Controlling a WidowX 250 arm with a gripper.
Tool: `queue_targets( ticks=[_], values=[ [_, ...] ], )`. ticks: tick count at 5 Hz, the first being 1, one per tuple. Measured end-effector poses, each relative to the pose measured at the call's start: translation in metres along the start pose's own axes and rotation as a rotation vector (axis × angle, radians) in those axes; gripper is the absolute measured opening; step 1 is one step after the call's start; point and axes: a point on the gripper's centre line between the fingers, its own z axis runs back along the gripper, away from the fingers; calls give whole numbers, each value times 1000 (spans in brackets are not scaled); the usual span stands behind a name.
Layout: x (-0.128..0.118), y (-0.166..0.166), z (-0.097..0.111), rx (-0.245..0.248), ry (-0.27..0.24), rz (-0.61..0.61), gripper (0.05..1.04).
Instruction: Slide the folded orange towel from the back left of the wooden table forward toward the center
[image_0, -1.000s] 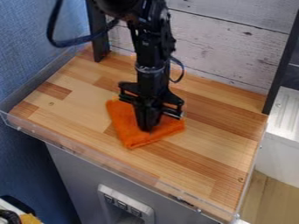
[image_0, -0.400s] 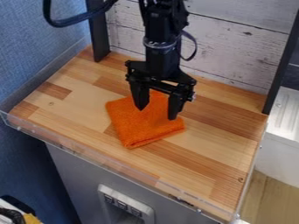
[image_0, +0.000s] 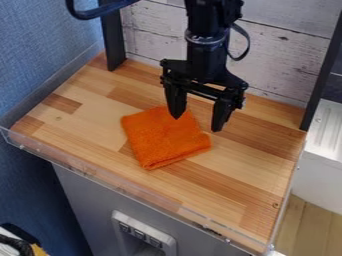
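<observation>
Hangs with claw (image_0: 196, 124) spread apart and empty, over the far right side of an orange cloth (image_0: 163, 140) on the table (image_0: 87, 120). Probably at a grip-free step: calls for rising clear if finished, or centring lower to grasp. Looks fuzzy and soft, folded roughly square, on smooth, striped wood.

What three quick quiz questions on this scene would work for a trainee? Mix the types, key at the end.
1. True or false: the gripper is shut on the cloth.

2. Multiple choice: how does the cloth lie?
A) Draped over the front edge of the counter
B) Flat on top of the counter
C) Rolled into a tube against the back wall

3. Fill in the blank: the colour of the cloth is ____.

Key: 1 false; 2 B; 3 orange
</observation>
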Motion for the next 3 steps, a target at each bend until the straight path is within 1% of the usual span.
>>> queue_targets(
  ticks=[3],
  values=[
    [-2, -11, 3, -1, 5, -7, 999]
  ],
)
